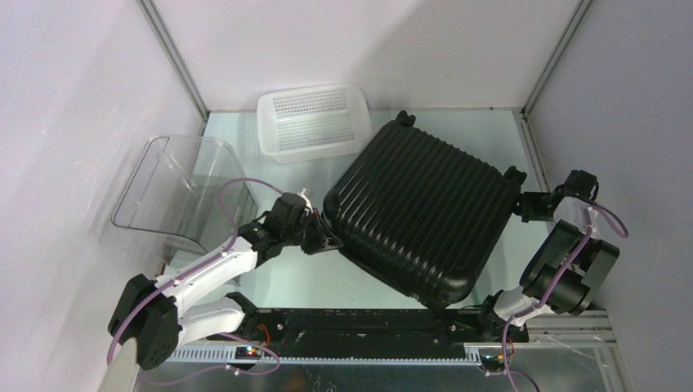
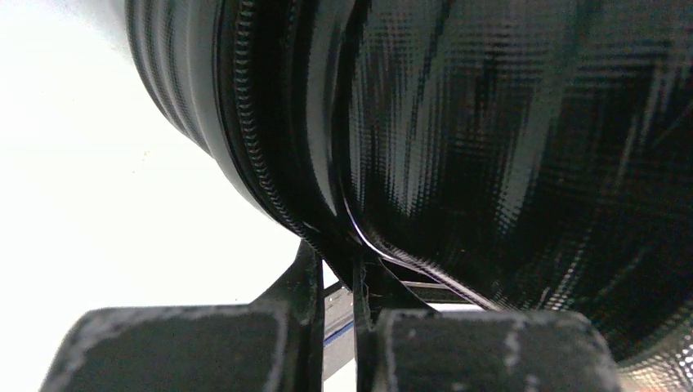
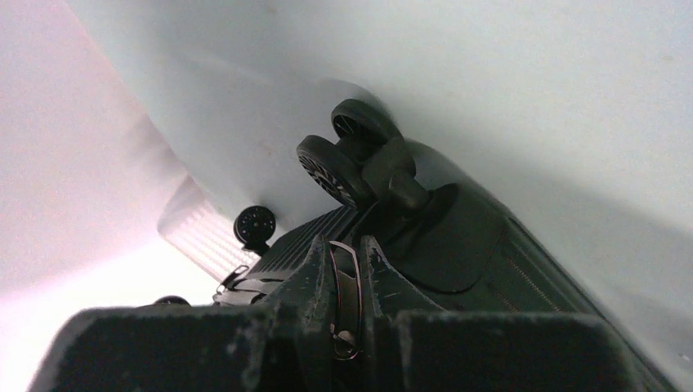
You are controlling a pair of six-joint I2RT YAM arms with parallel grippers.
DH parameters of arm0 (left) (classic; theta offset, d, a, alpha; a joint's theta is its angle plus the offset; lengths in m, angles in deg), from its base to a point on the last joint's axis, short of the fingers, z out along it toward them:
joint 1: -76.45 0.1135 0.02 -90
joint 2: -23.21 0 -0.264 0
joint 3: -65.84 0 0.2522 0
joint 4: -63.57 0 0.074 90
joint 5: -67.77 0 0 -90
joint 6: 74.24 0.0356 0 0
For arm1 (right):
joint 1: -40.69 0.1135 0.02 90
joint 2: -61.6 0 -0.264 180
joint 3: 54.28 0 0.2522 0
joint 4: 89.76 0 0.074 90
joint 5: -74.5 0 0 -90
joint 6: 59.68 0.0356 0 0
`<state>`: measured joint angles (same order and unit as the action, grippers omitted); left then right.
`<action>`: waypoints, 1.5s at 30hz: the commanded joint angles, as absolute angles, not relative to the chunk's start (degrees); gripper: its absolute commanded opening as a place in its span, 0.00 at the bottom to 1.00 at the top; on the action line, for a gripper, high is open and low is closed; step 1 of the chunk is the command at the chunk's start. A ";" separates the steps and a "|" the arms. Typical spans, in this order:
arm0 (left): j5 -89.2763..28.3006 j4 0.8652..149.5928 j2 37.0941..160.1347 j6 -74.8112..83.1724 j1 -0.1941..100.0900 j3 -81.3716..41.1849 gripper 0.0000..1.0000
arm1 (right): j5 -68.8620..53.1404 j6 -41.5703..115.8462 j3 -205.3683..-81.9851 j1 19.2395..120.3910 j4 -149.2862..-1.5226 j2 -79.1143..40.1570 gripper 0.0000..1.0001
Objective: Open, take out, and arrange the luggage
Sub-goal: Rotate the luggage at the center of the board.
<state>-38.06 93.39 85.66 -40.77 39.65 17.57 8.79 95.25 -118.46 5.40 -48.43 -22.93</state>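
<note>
The shell is shut all round, and the luggage [image 1: 421,214] lies flat in the middle of the counter [image 1: 294,282], turned so that its corners point roughly to twelve, three, six and nine o'clock. I would say the opening step is only just in hand. It is a big black hard case, ribbed along its length, glossy, with rounded corners and small black wheels [image 3: 339,167] at the three o'clock end. Its zip runs along the side seam, and I see no gap in it.

At its nine o'clock corner the left pincer [image 1: 327,238] is squeezed nearly closed on a thin black strip of the seam edge, probably to steady the case. At three o'clock, beside the wheels, the right pincer [image 3: 347,261] is drawn narrow around what looks like a metal zip pull [image 3: 347,282], which sits between its fingers. That grip suits dragging the zip round the rim.

Further out, a white perforated basket [image 1: 315,122] sits at eleven o'clock, its near corner just beside the case, and a clear plastic bin [image 1: 176,192] stands beyond the left arm at nine o'clock, well apart.
</note>
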 commanded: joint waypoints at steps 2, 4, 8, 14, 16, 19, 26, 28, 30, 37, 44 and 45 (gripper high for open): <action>-42.62 93.78 83.81 -26.53 40.04 16.55 0.00 | 12.06 91.58 -123.32 5.37 -66.84 -27.48 0.00; -42.61 93.59 84.07 -26.78 40.20 16.68 0.00 | 14.32 90.98 -123.33 5.38 -67.10 -27.91 0.00; -40.88 94.66 84.11 -26.10 40.75 14.73 0.00 | 13.24 89.68 -122.43 5.61 -63.32 -25.87 0.00; -42.65 93.40 91.82 -24.83 41.72 6.48 0.05 | 10.53 91.42 -114.15 -2.51 -59.05 -15.59 0.00; -43.27 91.89 95.02 -24.89 41.66 2.75 0.10 | 9.36 90.18 -111.14 -7.10 -56.13 -11.01 0.00; -42.61 89.22 100.01 -25.26 41.52 -3.26 0.16 | 8.39 88.86 -107.96 -13.48 -52.26 -3.54 0.00; -43.37 94.48 116.83 -20.51 41.74 -27.21 0.31 | 9.44 88.06 -104.96 -13.44 -50.82 0.79 0.00; -43.38 96.26 119.95 -19.06 42.30 -33.46 0.34 | 7.70 88.07 -104.96 -11.70 -50.07 1.69 0.00; -44.24 98.12 121.75 -18.24 42.91 -37.54 0.41 | 6.71 87.35 -105.17 -10.12 -49.52 2.53 0.00; -40.36 108.13 117.46 -13.79 43.25 -38.89 0.63 | -4.31 80.67 -114.53 -6.42 -38.69 5.43 0.28; -37.51 112.79 111.13 -11.60 39.72 -32.95 0.65 | -9.54 70.91 -125.23 -3.65 -32.31 10.13 0.51; -36.73 112.92 109.83 -11.51 39.23 -31.93 0.66 | -8.28 68.44 -126.72 -3.54 -32.62 10.56 0.57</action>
